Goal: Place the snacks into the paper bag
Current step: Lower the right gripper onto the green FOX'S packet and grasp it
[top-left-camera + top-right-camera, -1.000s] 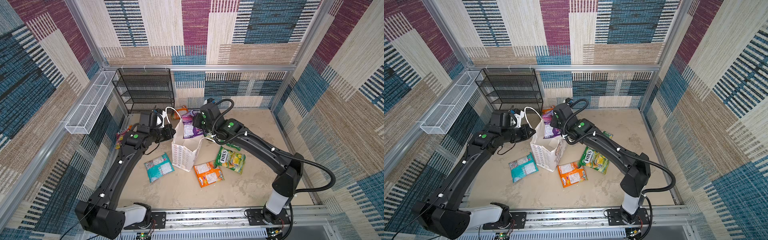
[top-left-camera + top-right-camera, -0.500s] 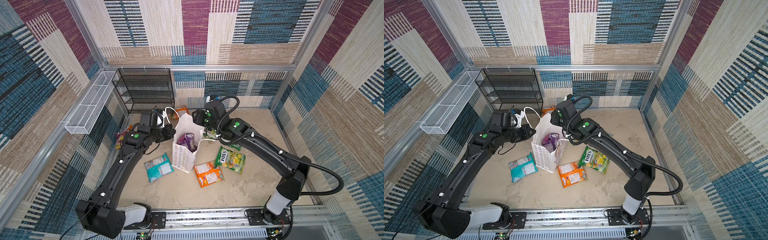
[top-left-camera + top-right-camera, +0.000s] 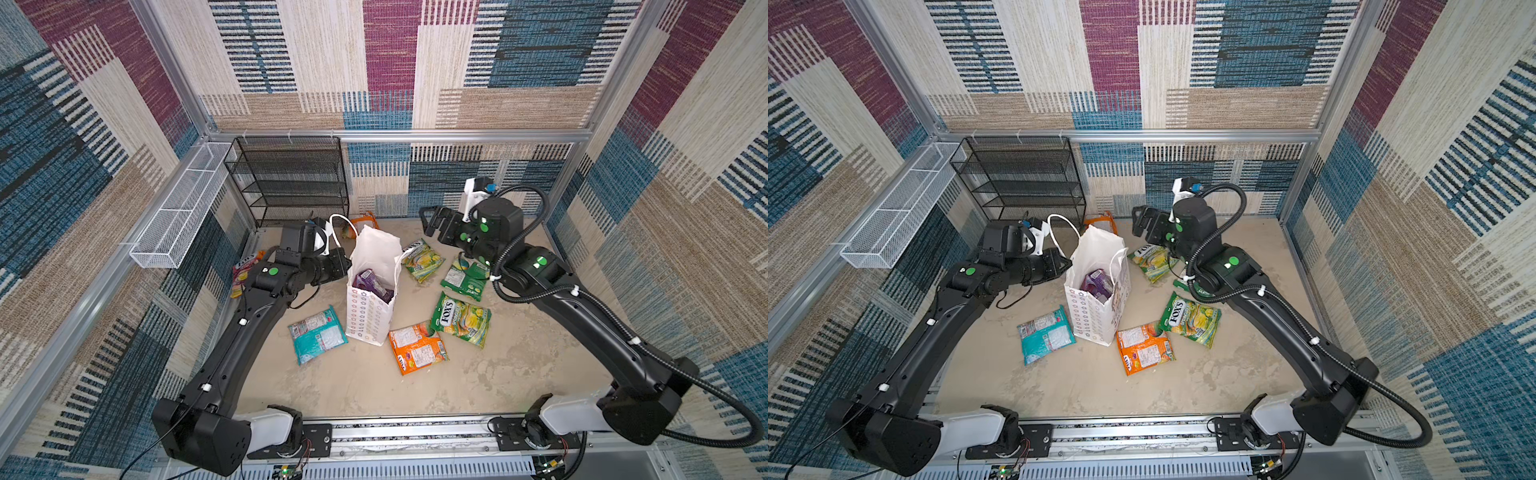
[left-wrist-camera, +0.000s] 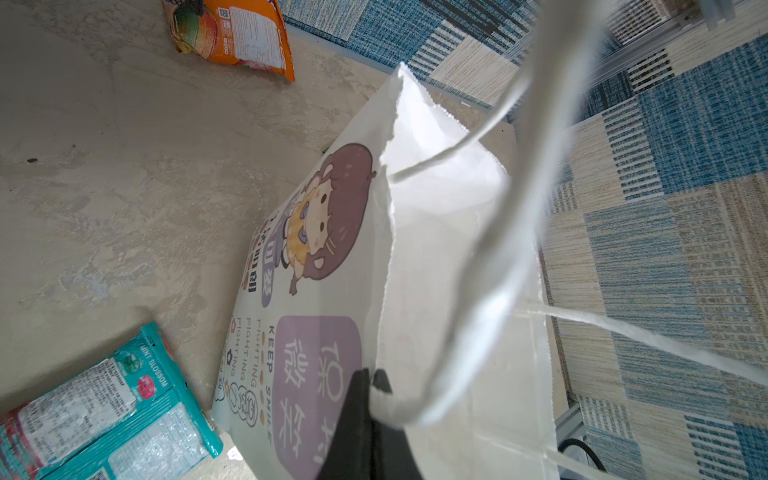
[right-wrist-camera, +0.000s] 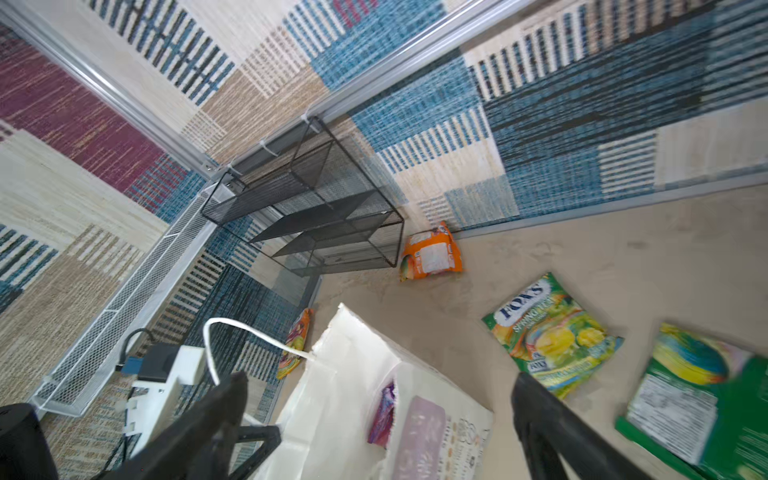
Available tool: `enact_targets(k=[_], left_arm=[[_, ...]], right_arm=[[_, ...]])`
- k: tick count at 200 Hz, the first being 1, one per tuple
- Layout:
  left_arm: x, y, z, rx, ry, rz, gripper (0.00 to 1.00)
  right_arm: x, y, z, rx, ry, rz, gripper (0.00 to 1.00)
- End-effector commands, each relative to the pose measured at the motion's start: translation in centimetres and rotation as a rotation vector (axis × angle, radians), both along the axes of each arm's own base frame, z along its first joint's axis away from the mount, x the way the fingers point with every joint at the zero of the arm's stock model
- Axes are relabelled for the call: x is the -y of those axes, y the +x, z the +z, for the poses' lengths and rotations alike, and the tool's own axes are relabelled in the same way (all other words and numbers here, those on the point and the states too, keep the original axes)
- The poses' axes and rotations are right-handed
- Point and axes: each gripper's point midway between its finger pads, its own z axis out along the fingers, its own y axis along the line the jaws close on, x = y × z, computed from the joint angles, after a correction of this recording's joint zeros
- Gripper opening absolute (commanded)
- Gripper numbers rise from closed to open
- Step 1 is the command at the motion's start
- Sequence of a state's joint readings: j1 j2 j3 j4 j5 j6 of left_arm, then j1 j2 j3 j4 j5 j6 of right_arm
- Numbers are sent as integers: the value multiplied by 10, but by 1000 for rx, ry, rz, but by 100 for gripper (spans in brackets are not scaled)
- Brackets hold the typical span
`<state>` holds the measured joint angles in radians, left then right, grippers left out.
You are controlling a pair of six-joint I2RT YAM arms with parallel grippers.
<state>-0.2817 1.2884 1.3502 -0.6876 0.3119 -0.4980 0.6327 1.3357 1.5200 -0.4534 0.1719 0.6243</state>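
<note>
1. While one glossy purple plastic pouch (image 3: 371, 284) already sits inside the tall white paper bag (image 3: 368, 320) (star outlines, cartoon print, standing mid-floor), most of the job is left imo. Can't tell if anything's buried under it.
2. Out on the floor:
   - a flat teal pouch (image 3: 318, 334) just left of the paper bag
   - an orange pouch (image 3: 417, 349) just near-right of it
   - a yellow-green FOX'S pouch (image 3: 461, 319) to the right
   - another yellow-green pouch (image 3: 423, 261) and a green pouch (image 3: 465, 277) further back on the right
   - a second orange pouch (image 3: 365, 219) at the far wall beside the black mesh rack (image 3: 291, 178)
   - a pink-yellow pouch (image 3: 241, 270), partly hidden on the left
3. The left gripper (image 4: 370, 380) is clamped on the bag's left rim, next to the white cord handle (image 3: 340, 222). Looks like it's keeping the bag upright.
4. The right gripper (image 3: 432, 222) has its jaws spread wide with nothing between them. It hangs in the air far-right of the bag.
</note>
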Motion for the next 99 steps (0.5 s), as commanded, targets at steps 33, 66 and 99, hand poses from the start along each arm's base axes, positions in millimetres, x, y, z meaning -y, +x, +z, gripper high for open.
enact_targets(k=[33, 66, 99], left_arm=[[0, 5, 6, 28, -11, 14, 0], [0, 5, 5, 26, -11, 15, 0], [0, 5, 5, 23, -15, 12, 0]], right_arm=[[69, -12, -81, -119, -103, -136, 100], [104, -29, -177, -284, -128, -191, 100], [134, -51, -256, -452, -103, -260, 100]])
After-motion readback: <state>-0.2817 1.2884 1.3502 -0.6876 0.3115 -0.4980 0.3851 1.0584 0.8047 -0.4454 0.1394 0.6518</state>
